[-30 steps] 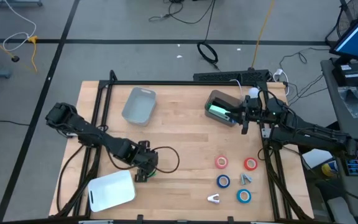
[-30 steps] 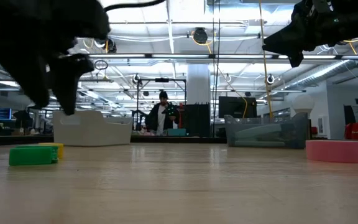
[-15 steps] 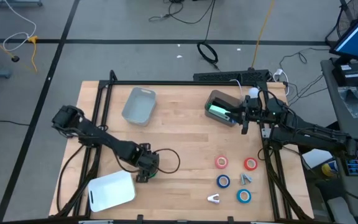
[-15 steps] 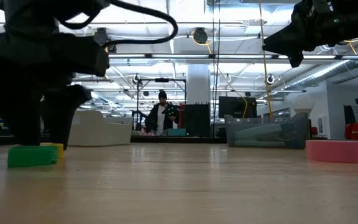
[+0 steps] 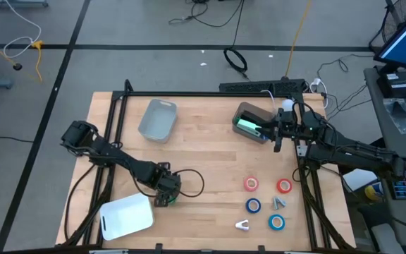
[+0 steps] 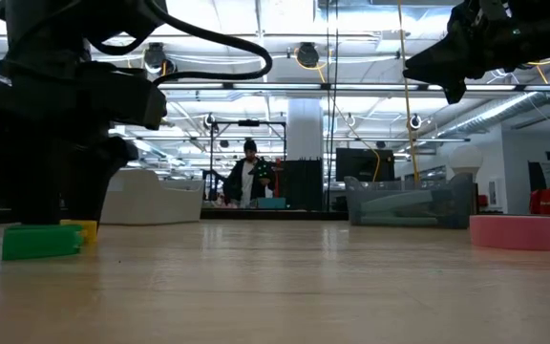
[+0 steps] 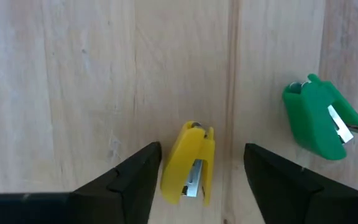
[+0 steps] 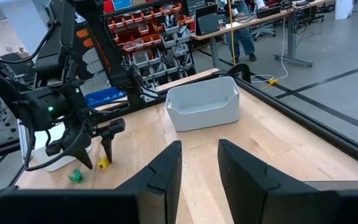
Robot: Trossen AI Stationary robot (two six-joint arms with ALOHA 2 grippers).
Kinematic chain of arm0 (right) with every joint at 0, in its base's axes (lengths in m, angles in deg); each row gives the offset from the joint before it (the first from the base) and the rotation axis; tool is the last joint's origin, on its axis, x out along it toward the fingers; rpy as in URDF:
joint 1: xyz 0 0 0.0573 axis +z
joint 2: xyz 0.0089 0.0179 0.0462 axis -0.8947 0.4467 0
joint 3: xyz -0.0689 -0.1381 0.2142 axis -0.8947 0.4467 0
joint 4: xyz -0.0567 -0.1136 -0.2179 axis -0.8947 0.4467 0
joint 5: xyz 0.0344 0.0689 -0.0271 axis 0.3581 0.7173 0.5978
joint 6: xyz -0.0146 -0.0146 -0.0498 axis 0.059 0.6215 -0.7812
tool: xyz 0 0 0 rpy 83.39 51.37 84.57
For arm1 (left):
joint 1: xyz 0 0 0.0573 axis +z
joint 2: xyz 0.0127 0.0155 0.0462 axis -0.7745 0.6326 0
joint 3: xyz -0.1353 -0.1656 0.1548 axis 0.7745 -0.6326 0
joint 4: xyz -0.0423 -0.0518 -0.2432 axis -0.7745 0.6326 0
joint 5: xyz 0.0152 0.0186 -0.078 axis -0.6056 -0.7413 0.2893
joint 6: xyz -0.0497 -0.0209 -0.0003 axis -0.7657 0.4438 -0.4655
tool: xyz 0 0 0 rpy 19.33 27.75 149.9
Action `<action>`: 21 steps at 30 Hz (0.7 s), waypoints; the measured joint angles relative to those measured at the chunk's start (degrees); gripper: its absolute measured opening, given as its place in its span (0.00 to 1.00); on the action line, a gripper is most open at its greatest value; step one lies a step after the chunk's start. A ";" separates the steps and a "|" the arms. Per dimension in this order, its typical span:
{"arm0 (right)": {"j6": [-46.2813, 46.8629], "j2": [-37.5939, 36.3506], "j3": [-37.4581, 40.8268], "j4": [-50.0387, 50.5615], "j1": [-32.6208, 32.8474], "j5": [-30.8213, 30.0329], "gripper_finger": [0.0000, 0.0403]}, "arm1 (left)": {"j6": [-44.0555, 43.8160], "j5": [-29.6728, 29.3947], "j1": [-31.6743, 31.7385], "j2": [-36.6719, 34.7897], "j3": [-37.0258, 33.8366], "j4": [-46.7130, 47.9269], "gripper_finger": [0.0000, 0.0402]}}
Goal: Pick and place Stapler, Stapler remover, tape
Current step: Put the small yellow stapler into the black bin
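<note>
The yellow stapler (image 7: 190, 163) is small, smooth plastic with a rounded back and a shiny metal strip along its open side. It lies on the pale wooden table (image 5: 210, 159), near the front left part, and it sits between the two dark fingers (image 7: 126, 180) of the left gripper (image 7: 194, 180), which stand wide on both sides without touching it. A green stapler (image 7: 322, 123) of the same shape (a bit more angular) lies just beside it, apart from the fingers.

The tape rolls, two red (image 5: 251, 184) and two blue (image 5: 253, 205), are small rings with white centres, lying at the front right. Near them is a small metal stapler remover (image 5: 242, 225).

The right gripper (image 8: 199, 165) hovers above the grey bin (image 5: 254, 121) at the back right; its fingers stand narrow with nothing between them.
</note>
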 joint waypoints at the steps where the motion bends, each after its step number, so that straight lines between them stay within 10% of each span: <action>1: 0.00 0.00 0.00 0.00 0.00 0.00 0.25 | -0.03 0.02 0.00 -0.13 -0.03 0.42 0.56; 21: 0.00 0.00 -0.02 0.00 0.00 -0.09 0.25 | 1.24 0.13 0.15 -0.21 -0.08 1.66 0.24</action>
